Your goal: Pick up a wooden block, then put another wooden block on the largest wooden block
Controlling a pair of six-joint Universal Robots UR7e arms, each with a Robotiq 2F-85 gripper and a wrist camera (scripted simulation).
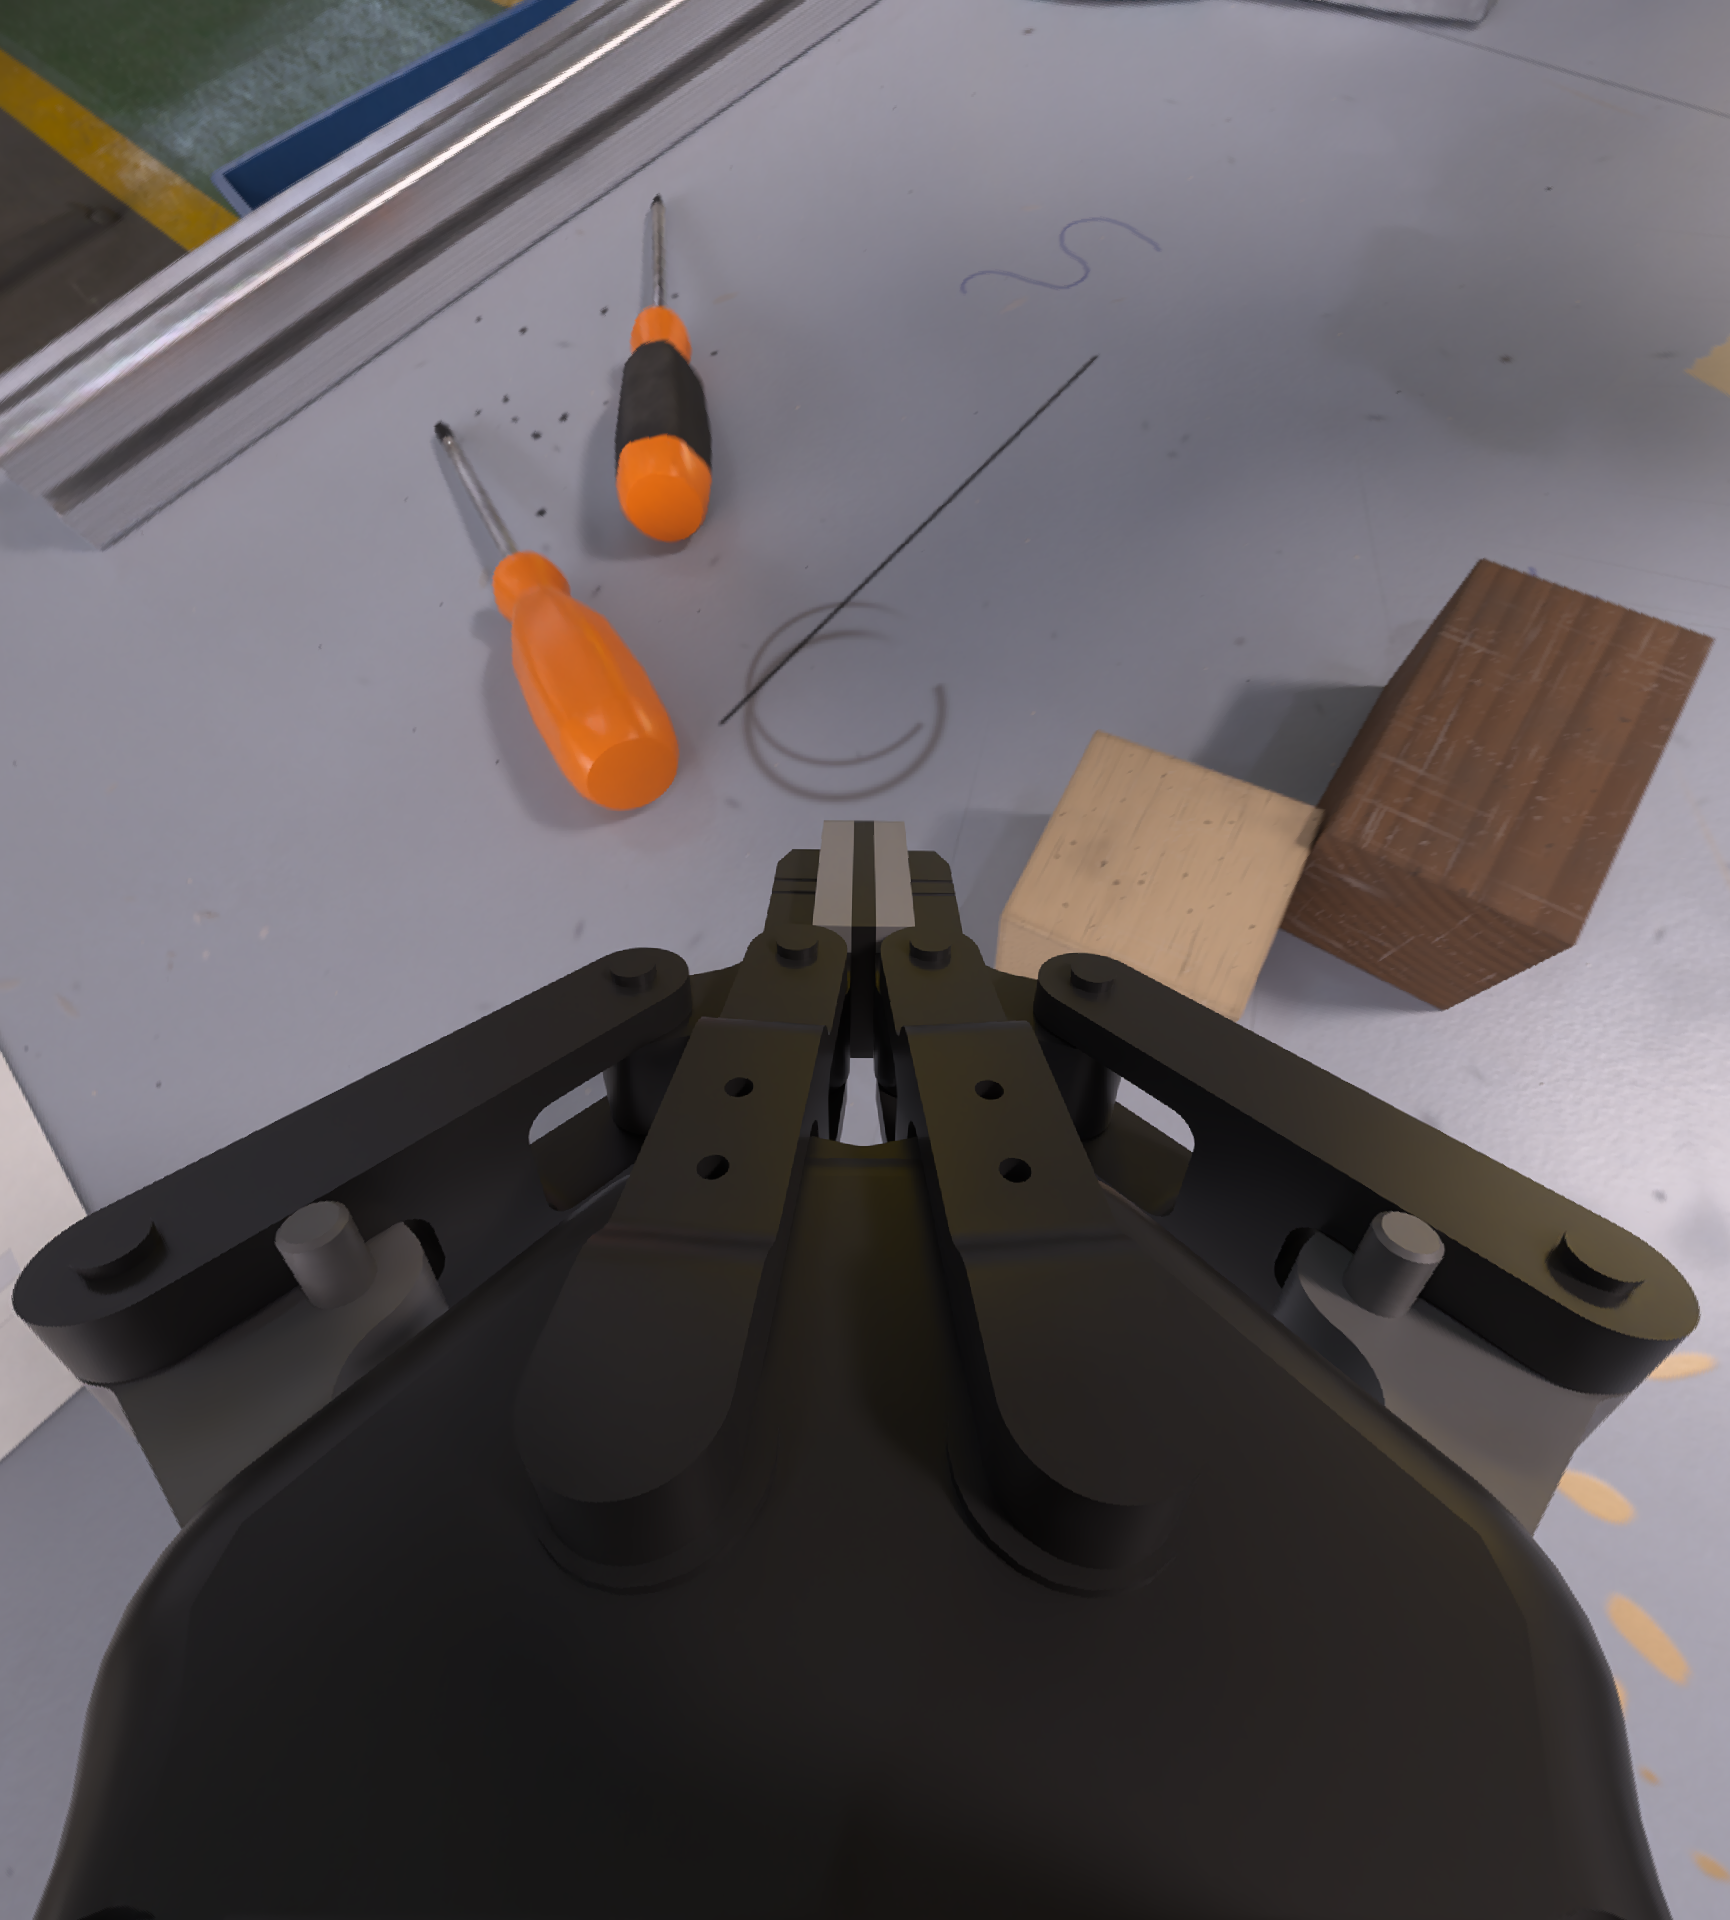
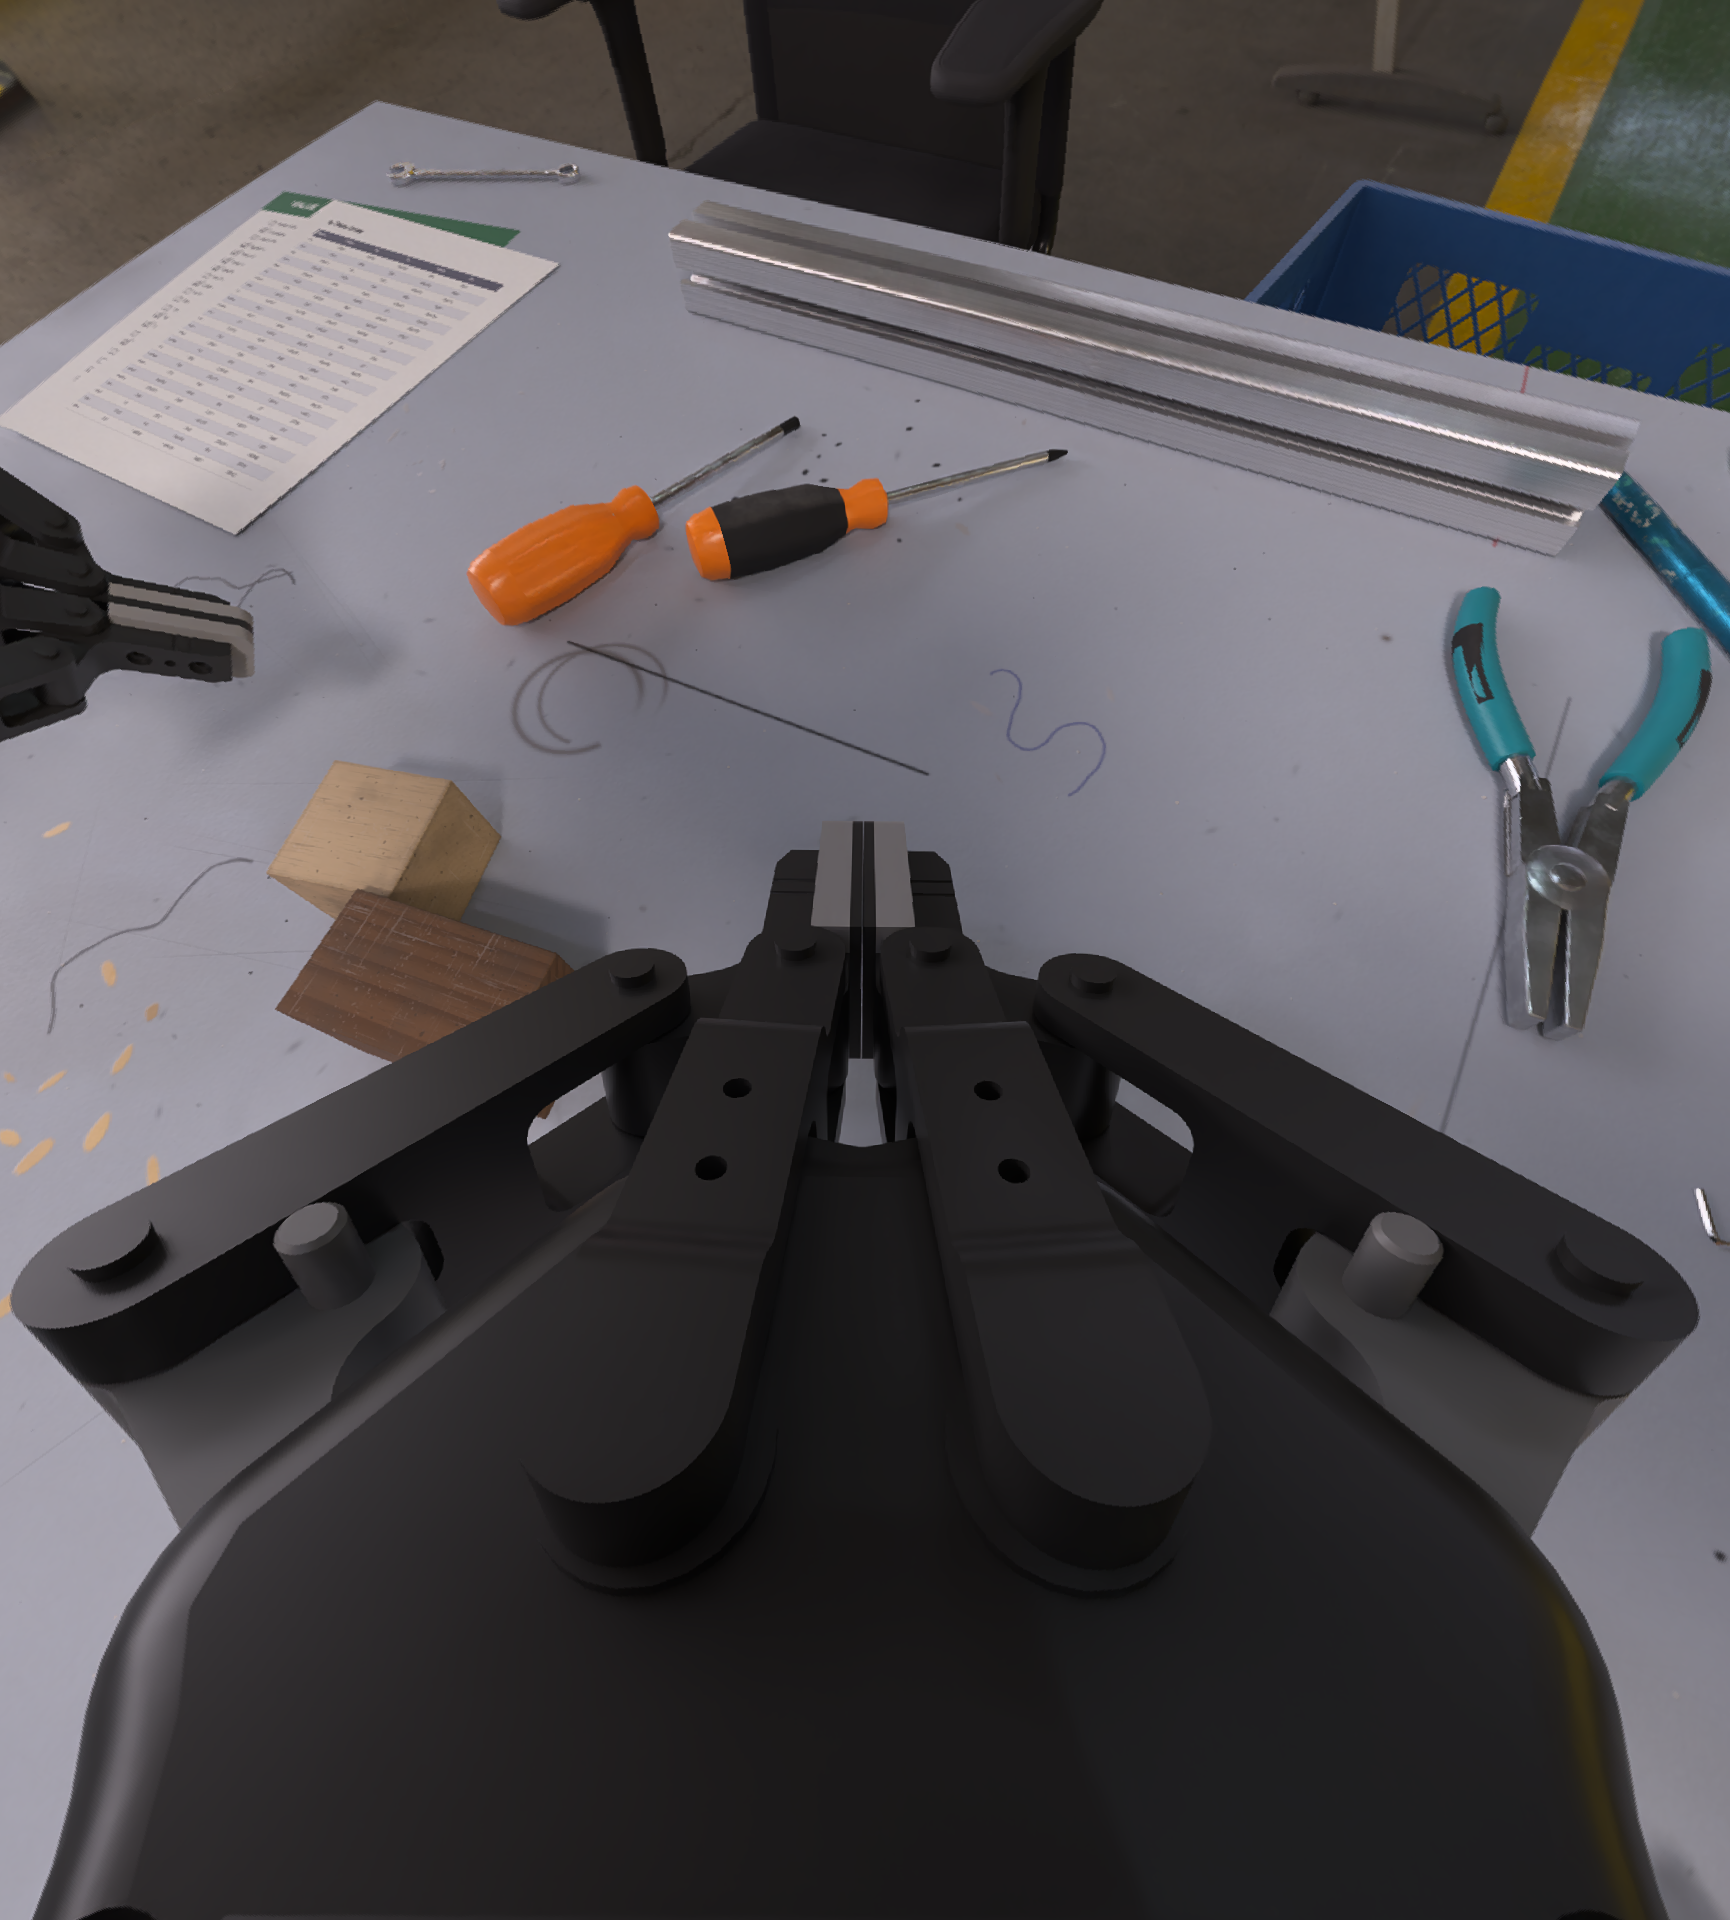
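While blocks touch, screwdrivers (image 1: 580, 686) lie beyond (nothing between).

On the surface (image 2: 1204, 644), the smaller wooden block (image 2: 378, 836) touches the larger wooden block (image 2: 414, 977); two screwdrivers (image 2: 570, 556) lie beyond, before the aluminium rail (image 2: 1152, 364).

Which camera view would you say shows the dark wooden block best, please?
The left wrist view: the dark wooden block appears whole and close, touching the pale block. In the right wrist view, the dark block is partly hidden behind the right end effector.
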